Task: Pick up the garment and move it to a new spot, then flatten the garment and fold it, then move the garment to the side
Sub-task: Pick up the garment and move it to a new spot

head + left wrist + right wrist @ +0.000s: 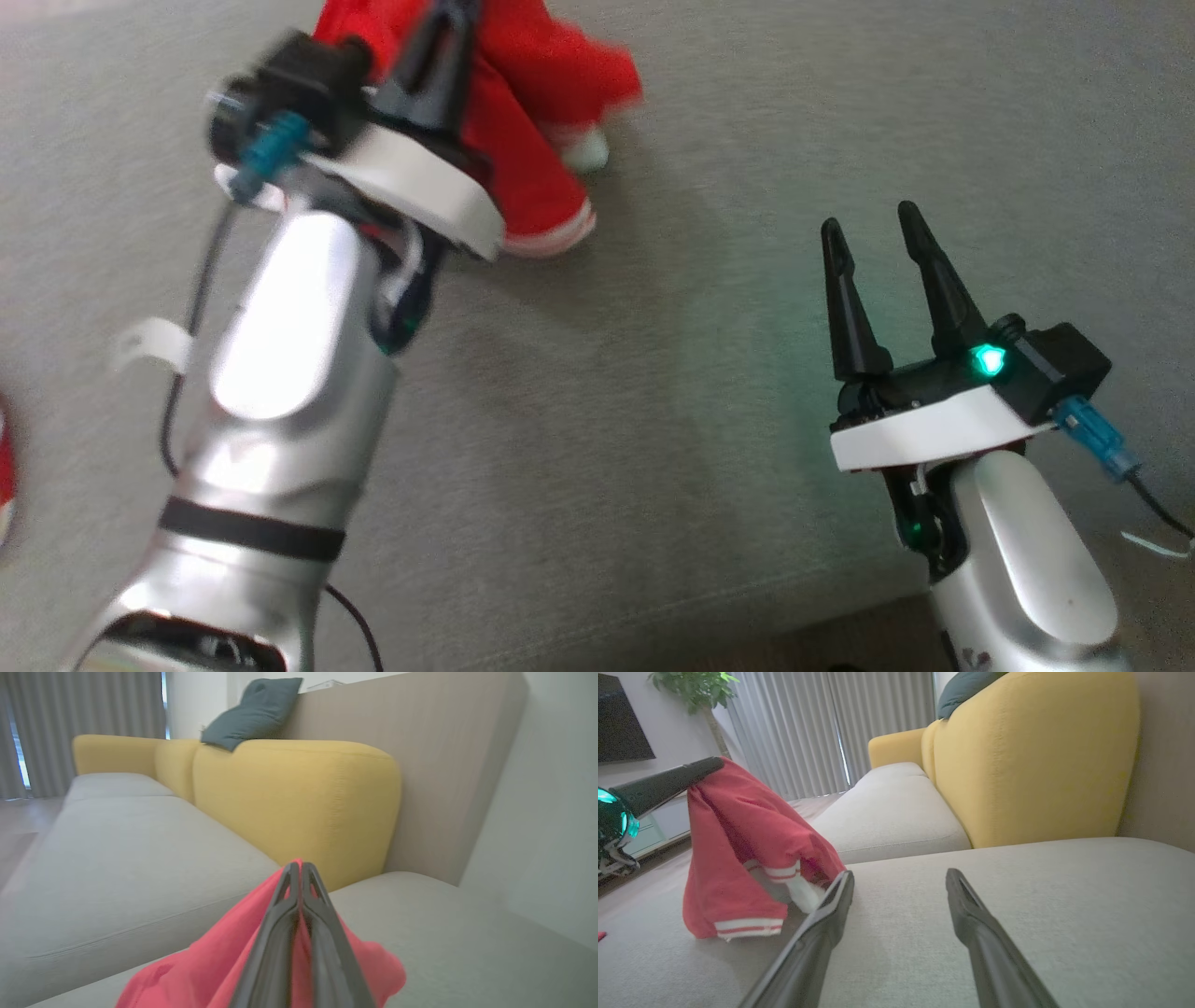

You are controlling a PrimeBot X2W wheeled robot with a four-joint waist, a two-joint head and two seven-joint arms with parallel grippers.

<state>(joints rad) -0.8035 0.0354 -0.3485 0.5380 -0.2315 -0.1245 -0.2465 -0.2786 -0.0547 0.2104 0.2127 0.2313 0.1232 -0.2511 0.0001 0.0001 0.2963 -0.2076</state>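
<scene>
Left pincer point(299, 868): clamped tight on the red garment point(728, 826)
Garment: hanging from it, hem touching the grey sofa seat point(653, 448)
Right pincer point(868, 219): spread apart, holding nothing, near the garment

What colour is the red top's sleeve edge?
The cuff is white with a thin red stripe, clearest in the right wrist view.

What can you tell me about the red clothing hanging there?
The red garment looks like soft cloth, with white bands striped red at its ends. It hangs bunched from the left gripper, which is pinched shut on its top. Its lowest band seems to touch the grey sofa seat.
</scene>
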